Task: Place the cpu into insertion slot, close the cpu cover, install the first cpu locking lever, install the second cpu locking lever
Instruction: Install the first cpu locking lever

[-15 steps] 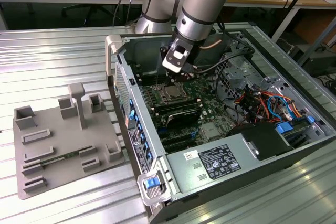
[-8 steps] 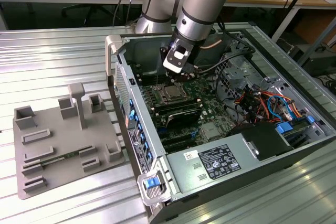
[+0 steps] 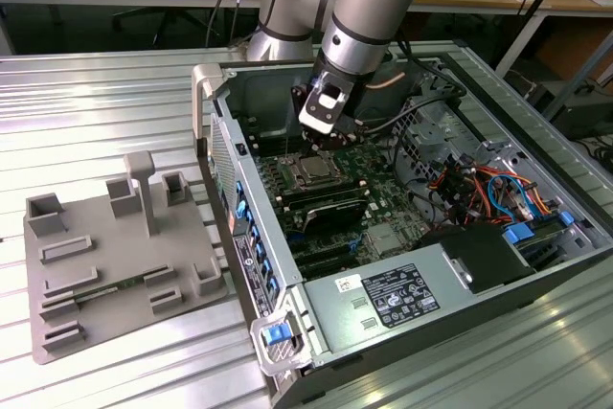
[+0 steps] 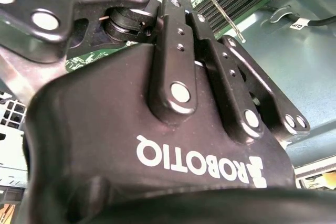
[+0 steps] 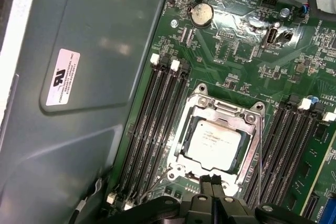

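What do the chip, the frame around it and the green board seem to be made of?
The chip: a matt silver-grey face, probably metal, with a dull even sheen. The frame: thin bright metal, likely steel, glinting at its edges. The board: glossy green, likely coated laminate, with fine traces and small soldered parts on it.

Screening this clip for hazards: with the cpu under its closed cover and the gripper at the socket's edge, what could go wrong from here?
1. The gripper, jaws shut, sits at the cpu cover rim; a slip could scrape the cpu or the green board.
2. A thin locking lever looks unhooked beside the memory slots; swung wide, it might catch them, and the cover may lift.
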Robot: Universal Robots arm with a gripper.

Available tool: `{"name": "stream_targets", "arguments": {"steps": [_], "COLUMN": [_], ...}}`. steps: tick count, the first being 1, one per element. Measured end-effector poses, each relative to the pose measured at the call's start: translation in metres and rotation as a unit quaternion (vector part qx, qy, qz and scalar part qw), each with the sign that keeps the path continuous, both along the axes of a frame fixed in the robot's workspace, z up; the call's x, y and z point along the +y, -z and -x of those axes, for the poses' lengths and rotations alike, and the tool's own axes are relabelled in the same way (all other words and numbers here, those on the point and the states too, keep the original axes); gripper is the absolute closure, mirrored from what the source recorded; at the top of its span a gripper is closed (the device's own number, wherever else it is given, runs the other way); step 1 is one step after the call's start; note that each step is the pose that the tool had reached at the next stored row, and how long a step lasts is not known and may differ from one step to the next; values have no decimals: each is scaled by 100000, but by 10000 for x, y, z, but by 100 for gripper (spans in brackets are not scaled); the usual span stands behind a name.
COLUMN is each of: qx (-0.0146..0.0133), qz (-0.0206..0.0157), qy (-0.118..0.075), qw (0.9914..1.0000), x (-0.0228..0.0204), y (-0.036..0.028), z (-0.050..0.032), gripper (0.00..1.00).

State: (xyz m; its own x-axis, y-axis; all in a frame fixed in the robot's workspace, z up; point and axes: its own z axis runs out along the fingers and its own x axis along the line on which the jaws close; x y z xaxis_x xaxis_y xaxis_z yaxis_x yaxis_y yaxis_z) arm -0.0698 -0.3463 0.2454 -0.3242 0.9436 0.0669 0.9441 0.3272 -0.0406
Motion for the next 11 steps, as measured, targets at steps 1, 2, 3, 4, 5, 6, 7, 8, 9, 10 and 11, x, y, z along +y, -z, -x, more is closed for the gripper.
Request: {"name": "stream_targets", "arguments": {"steps": [1,2,3,4,5,6,7,8,9,10,11], "qx": [2,-2,1,0,-2,-1,0,0,3,0,2], "qz": [3,1,2,2,1,3,0,2,0,4,1], "qy": [-146,-375,-610,-720,-832,-1027,-1132,-1241,-1379,-1489,-1619], "qw": [100000,99999,99998,99997,99997,99995,99994,99992,99990,99989,99987], "x": [0,0,0,0,0,0,0,0,0,0,0], "y": [0,0,0,0,0,0,0,0,0,0,0], "z": [0,0,0,0,0,0,0,0,0,0,0], "gripper": [89,89,89,89,89,89,89,89,89,89,89]}}
